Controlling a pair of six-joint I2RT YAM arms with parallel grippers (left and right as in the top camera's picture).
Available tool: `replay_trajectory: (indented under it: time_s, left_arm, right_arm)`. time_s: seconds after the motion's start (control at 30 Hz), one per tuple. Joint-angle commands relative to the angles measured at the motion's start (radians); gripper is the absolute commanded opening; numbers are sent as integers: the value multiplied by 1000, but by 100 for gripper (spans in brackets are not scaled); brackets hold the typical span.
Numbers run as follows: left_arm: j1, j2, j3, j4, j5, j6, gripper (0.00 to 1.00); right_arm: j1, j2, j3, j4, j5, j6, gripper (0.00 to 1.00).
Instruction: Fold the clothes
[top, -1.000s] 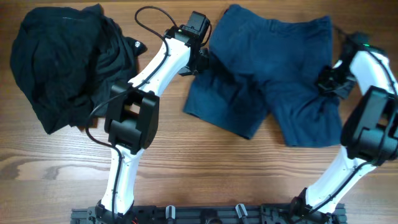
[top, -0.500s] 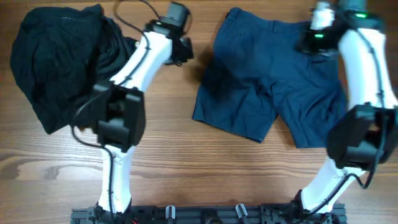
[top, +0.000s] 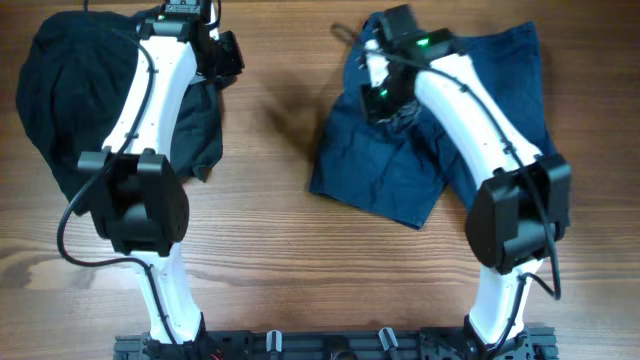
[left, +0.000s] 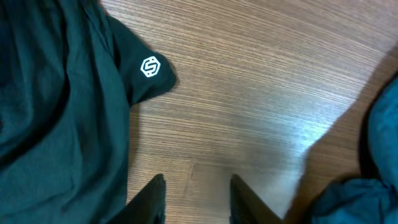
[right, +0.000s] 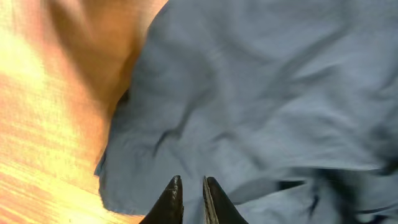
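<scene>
On the right half of the wooden table (top: 280, 250) you have the blue shorts (top: 390, 180), lying mostly flat. Their waist is toward the far edge and their legs point back toward the robot's base. The long axis runs far to near, and the left leg's hem slants a little to the left at its near end. The cloth is bunched and creased near the top left of the shorts, just where your right arm (top: 470, 110) crosses over them on a diagonal, hiding much of the middle and the right leg. The right gripper (right: 191, 183) hangs over that rumpled patch. Its fingers (right: 169, 202) are drawn almost together with only a thin slit between them, and you cannot tell from the wrist view whether any cloth is caught there. To the left, well apart from the shorts across bare wood, a black garment (top: 60, 110) lies in a loose heap. A flap with a small white logo (left: 149, 67) sticks out toward the shorts. Your left arm (top: 150, 100) reaches over this heap to its far right edge. The left gripper (left: 198, 183) is above bare wood just beside the flap, fingers spread apart and holding nothing.
</scene>
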Motion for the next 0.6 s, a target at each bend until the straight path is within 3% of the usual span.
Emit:
replay_trajectory:
  time_s: [0.0, 0.07, 0.13, 0.3, 0.57]
  left_arm:
    - [34, -105, -5, -6, 38, 44, 44]
    - [63, -152, -5, -10, 38, 54, 55]
    - [93, -196, -5, -16, 38, 54, 62]
    - [167, -284, -5, -39, 38, 57, 69]
    - [209, -307, -5, -76, 38, 57, 68]
  right_arm:
    - [42, 12, -48, -16, 37, -2, 20]
    - [66, 12, -86, -8, 37, -10, 36]
    - [89, 12, -134, 24, 14, -27, 44]
    - [116, 15, -234, 142, -35, -26, 47]
    - [133, 19, -386, 268, -88, -29, 45]
